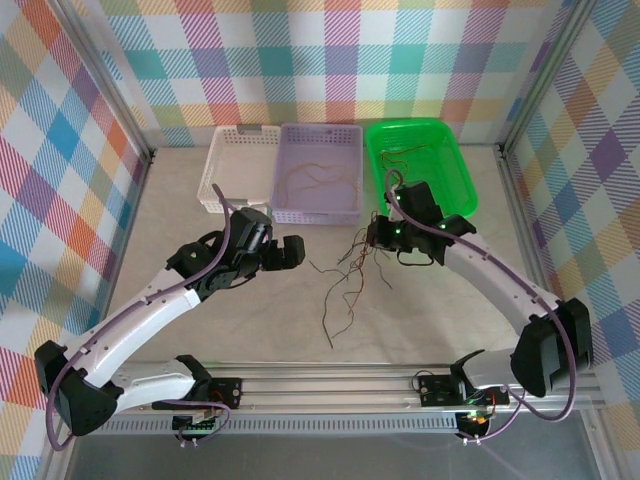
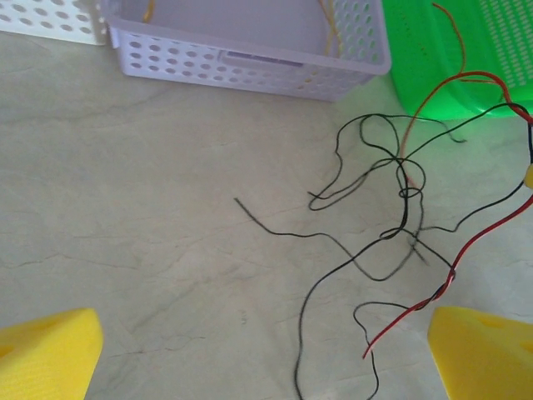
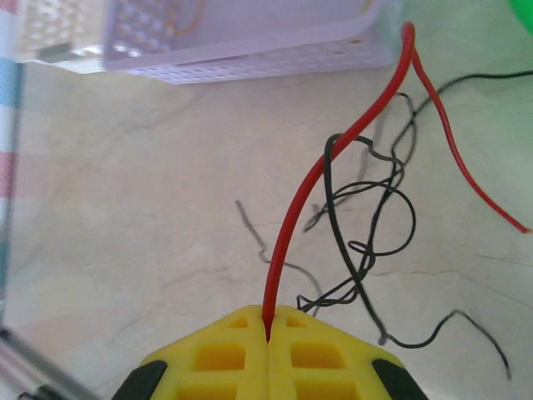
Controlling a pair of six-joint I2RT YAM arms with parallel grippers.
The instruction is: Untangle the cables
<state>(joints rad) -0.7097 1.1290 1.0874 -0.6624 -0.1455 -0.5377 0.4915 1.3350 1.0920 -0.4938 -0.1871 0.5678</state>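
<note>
The loose cables (image 1: 345, 285) lie in a tangle at the middle of the bench (image 1: 200, 320), in front of the purple and green baskets. Their long axis runs from the far side toward the near edge, where one long strand trails out alone. In the left wrist view the tangle (image 2: 400, 217) is mostly looping black cables (image 2: 333, 250). How many I cannot tell, since they cross too often.

One red cable (image 3: 291, 225) rises out of the right gripper (image 3: 268, 329), whose yellow jaws are pressed together on it. It points toward the purple basket, bends over at its top and falls back to the right. The right gripper (image 1: 378, 235) sits at the far end of the tangle.

The left gripper (image 1: 288, 250) stands wide, holding nothing, just left of the tangle. Its two yellow fingers (image 2: 50, 358) sit at the lower corners of its own view.

Three baskets line the far edge:
- The white basket (image 1: 215, 170) is on the left.
- The purple basket (image 1: 345, 135) is in the middle and holds a few orange-brown cables.
- The green basket (image 1: 455, 165) is on the right and holds some thin cables too (their colours are hard to read).
</note>
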